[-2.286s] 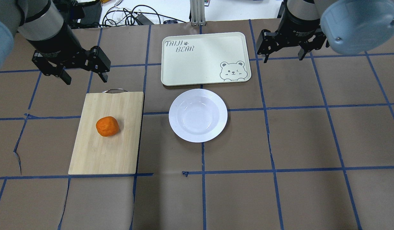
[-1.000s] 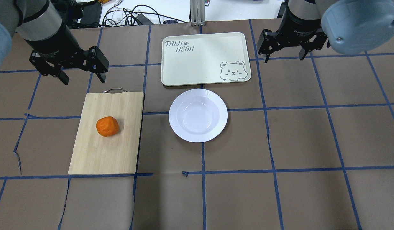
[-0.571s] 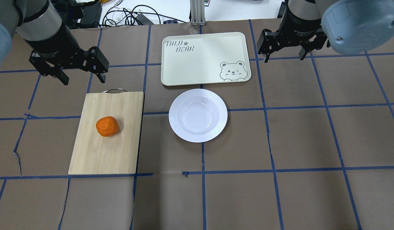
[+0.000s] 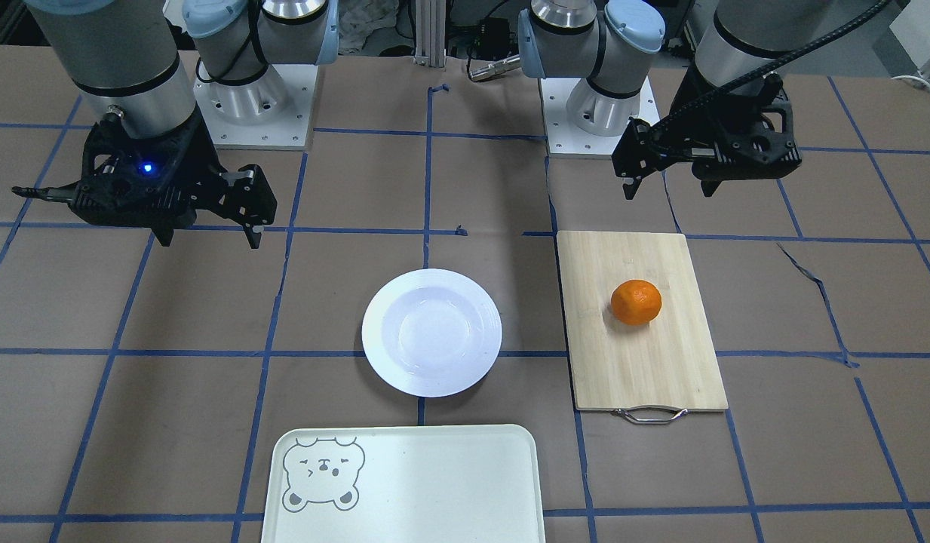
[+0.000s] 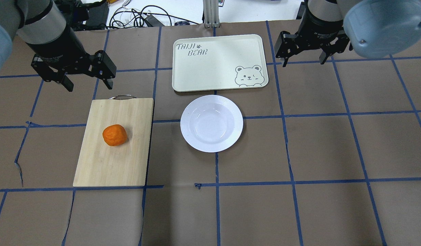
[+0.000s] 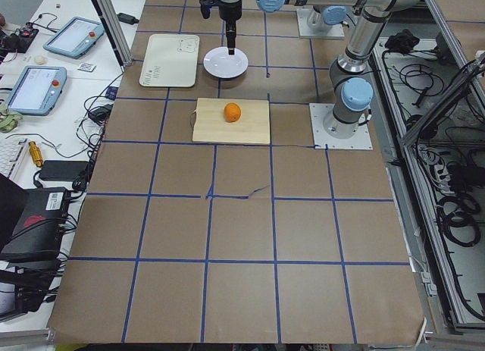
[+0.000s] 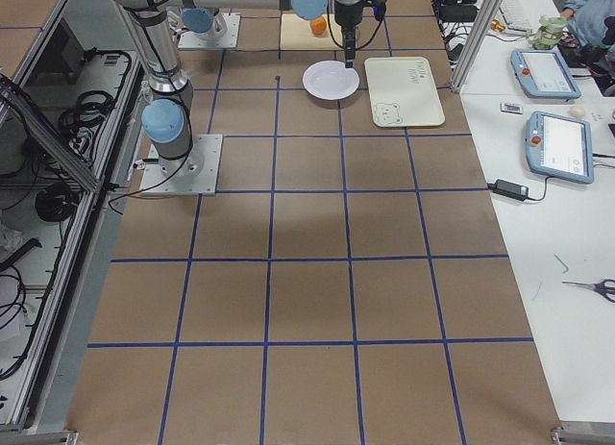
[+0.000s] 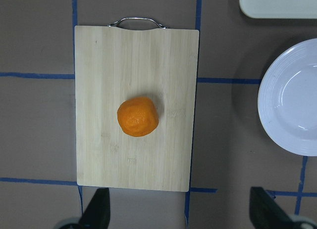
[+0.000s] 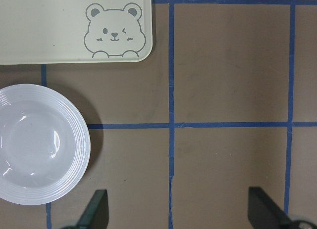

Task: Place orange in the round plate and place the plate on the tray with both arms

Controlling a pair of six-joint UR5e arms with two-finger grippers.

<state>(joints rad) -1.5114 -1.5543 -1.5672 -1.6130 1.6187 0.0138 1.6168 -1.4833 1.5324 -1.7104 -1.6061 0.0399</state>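
The orange [image 5: 114,135] [image 4: 636,302] [image 8: 138,116] rests in the middle of a wooden cutting board. The round plate [image 5: 211,123] [image 4: 431,332] [image 9: 34,145] lies empty on the table, just in front of the tray [image 5: 217,65] [image 4: 404,483], which is also empty. My left gripper [image 5: 89,85] [image 4: 668,190] hovers open high above the board, holding nothing. My right gripper [image 5: 302,63] [image 4: 208,241] hangs open to the right of the tray, apart from plate and tray alike. In both wrist views the dark fingertips [image 8: 96,211] [image 9: 96,209] show.
The wooden cutting board [image 5: 104,164] [image 4: 646,369] with a metal handle [image 5: 122,97] lies left of the plate. Brown paper with blue tape lines covers the table. Cables and devices sit beyond the far edge. The arm bases [image 4: 246,98] stand at the robot's side.
The left gripper has drifted slightly to the left, still open. The right gripper, the orange, the plate and the tray have stayed put.
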